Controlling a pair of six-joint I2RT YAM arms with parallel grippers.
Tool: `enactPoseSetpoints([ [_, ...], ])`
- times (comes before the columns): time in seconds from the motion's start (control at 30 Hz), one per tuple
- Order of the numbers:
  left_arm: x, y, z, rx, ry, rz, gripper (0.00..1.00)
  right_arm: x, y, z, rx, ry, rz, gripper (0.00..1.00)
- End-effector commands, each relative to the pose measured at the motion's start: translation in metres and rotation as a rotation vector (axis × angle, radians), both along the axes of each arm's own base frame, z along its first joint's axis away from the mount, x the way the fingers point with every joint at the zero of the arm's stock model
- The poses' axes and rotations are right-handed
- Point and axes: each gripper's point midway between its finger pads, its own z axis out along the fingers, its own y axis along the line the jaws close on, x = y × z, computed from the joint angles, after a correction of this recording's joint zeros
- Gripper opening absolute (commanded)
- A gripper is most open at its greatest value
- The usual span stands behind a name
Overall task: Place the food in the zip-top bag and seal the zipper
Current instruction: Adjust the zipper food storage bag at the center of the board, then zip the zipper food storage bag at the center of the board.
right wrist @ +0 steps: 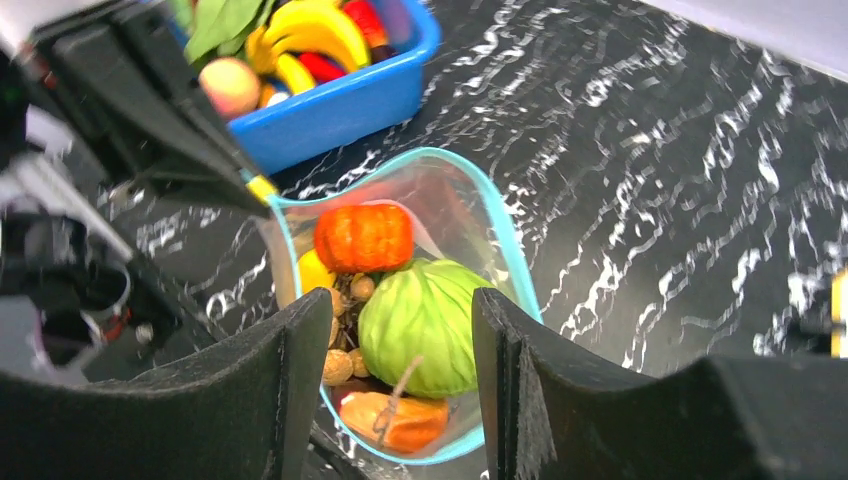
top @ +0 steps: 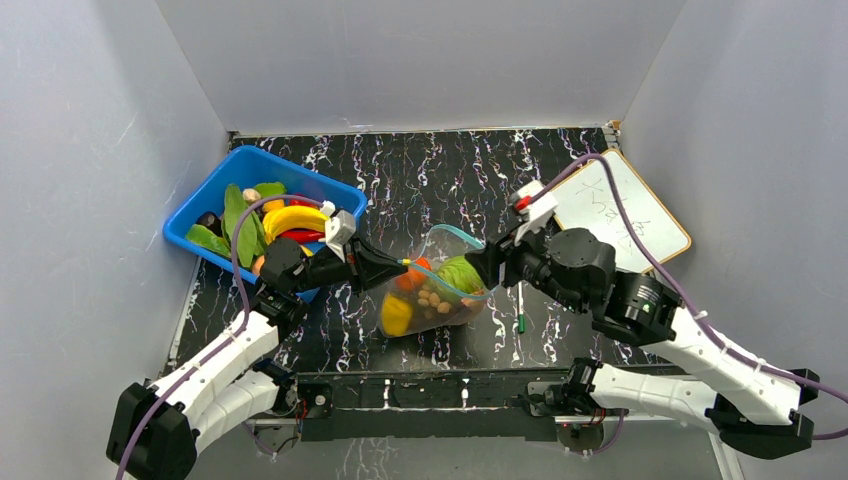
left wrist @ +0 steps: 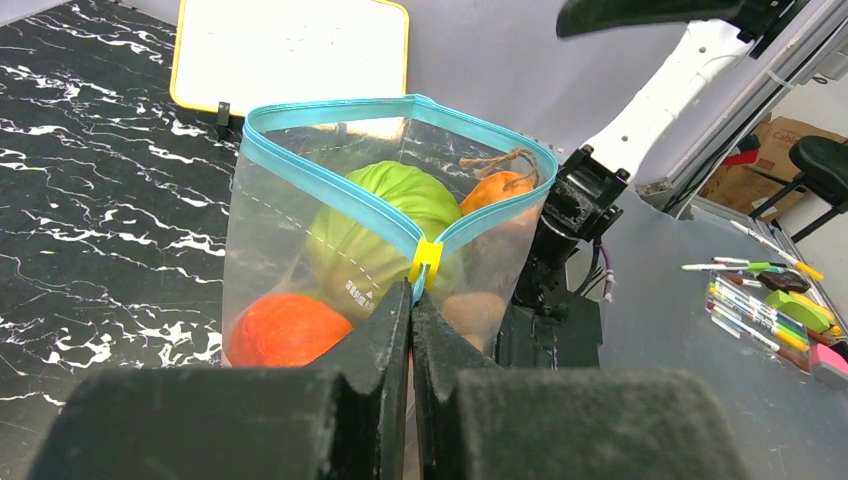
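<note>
We see the bag [top: 440, 300] in the middle of the worktop [top: 430, 170], between the two claws. Its mouth is open, and a green cabbage [right wrist: 420, 320], an orange pumpkin [right wrist: 363, 238] and some small nuts [right wrist: 338, 367] are inside. The left claw [left wrist: 411, 295] is pressed together on the zipper [left wrist: 330, 190], just under its yellow slider [left wrist: 425, 260], while the right claw [top: 485, 268] holds its fingers apart at the right end of the bag. More food, such as bananas [top: 293, 218], lies in the blue bin [top: 300, 170] at the far left.
</note>
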Motion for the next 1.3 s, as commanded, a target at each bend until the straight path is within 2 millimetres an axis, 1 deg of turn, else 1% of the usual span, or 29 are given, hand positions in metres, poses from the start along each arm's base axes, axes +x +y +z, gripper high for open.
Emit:
enactPoseSetpoints([
  [0.0, -0.001, 0.001, 0.032, -0.052, -0.100, -0.004, 0.00, -0.008, 0.055, 0.019, -0.136, -0.219, 0.357, 0.50],
  [0.07, -0.003, 0.001, 0.035, -0.064, -0.103, -0.007, 0.00, -0.009, 0.072, 0.018, -0.186, -0.268, 0.451, 0.48],
  [0.13, -0.005, 0.002, 0.037, -0.072, -0.106, -0.008, 0.00, -0.011, 0.088, 0.026, -0.196, -0.334, 0.536, 0.46],
  [0.17, -0.006, 0.002, 0.037, -0.071, -0.108, -0.009, 0.00, -0.012, 0.093, 0.031, -0.192, -0.368, 0.565, 0.45],
  [0.23, -0.007, 0.003, 0.036, -0.068, -0.115, -0.012, 0.00, -0.014, 0.101, 0.035, -0.204, -0.436, 0.619, 0.43],
  [0.37, -0.009, 0.002, 0.035, -0.073, -0.118, -0.024, 0.00, -0.018, 0.114, 0.025, -0.260, -0.496, 0.723, 0.41],
  [0.47, -0.010, 0.002, 0.037, -0.082, -0.126, -0.036, 0.00, -0.019, 0.124, 0.021, -0.267, -0.486, 0.769, 0.39],
  [0.6, -0.012, 0.002, 0.038, -0.086, -0.141, -0.041, 0.00, -0.015, 0.133, 0.013, -0.298, -0.473, 0.794, 0.35],
  [0.67, -0.013, 0.002, 0.037, -0.083, -0.142, -0.049, 0.00, -0.011, 0.135, 0.009, -0.317, -0.471, 0.791, 0.32],
  [0.77, -0.014, 0.001, 0.037, -0.083, -0.145, -0.058, 0.00, -0.008, 0.138, 0.007, -0.324, -0.459, 0.787, 0.23],
  [0.87, -0.016, 0.002, 0.037, -0.083, -0.150, -0.059, 0.00, -0.007, 0.137, 0.002, -0.330, -0.428, 0.776, 0.19],
  [0.93, -0.018, 0.002, 0.036, -0.079, -0.153, -0.070, 0.00, -0.005, 0.136, -0.002, -0.336, -0.411, 0.760, 0.10],
  [1.0, -0.020, 0.003, 0.036, -0.087, -0.155, -0.076, 0.00, -0.004, 0.133, -0.006, -0.346, -0.383, 0.749, 0.05],
  [1.07, -0.022, 0.004, 0.036, -0.100, -0.153, -0.075, 0.00, -0.002, 0.130, -0.013, -0.362, -0.341, 0.726, 0.05],
  [1.13, -0.019, 0.005, 0.036, -0.108, -0.139, -0.045, 0.00, 0.002, 0.125, -0.016, -0.376, -0.311, 0.692, 0.03],
  [1.27, -0.016, 0.008, 0.039, -0.128, -0.137, -0.006, 0.00, 0.008, 0.113, -0.019, -0.394, -0.290, 0.626, 0.01],
])
